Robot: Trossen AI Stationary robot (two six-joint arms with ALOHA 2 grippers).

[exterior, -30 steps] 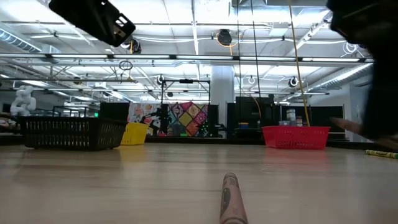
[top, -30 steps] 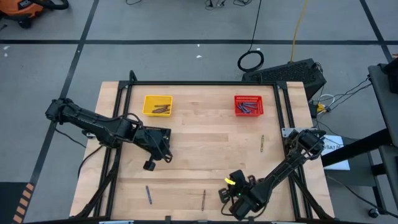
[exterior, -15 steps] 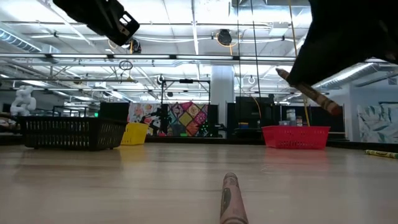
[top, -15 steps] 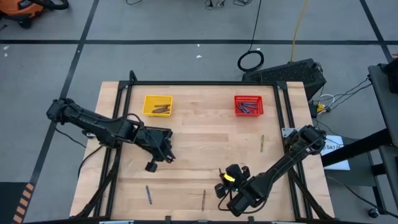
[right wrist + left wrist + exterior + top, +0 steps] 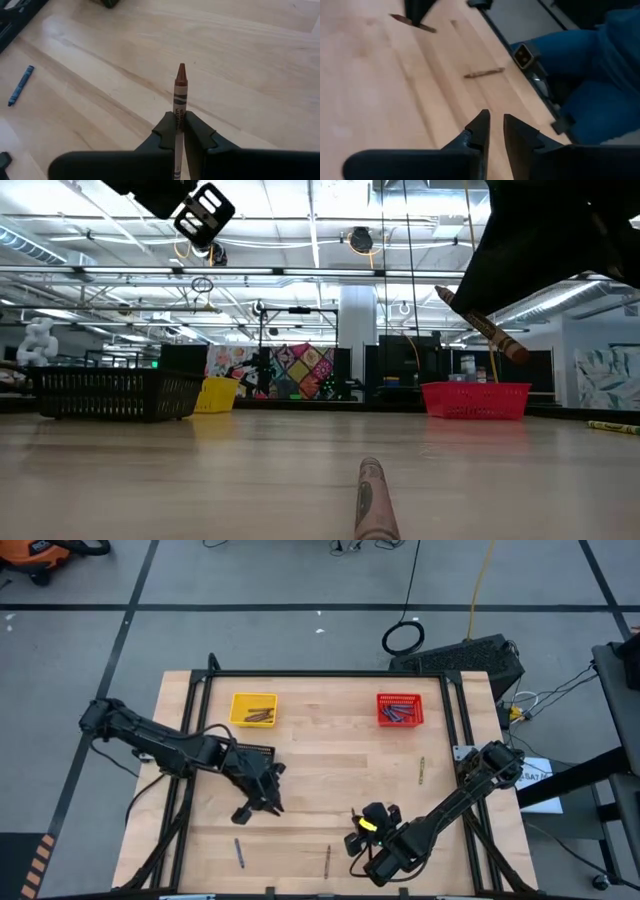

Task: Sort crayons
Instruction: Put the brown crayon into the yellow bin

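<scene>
We cannot read any words or numbers here; the brown crayon (image 5: pixel 179 98) has dark marks on its wrapper, too small to read.

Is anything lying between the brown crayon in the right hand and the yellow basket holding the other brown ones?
Nothing visible on the wood between them. The right hand holds the brown crayon; the left hand hangs near the straight line to the yellow basket.

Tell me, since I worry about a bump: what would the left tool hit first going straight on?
Probably the brown crayon lying on the table ahead of the left tool; depth is unclear.
</scene>
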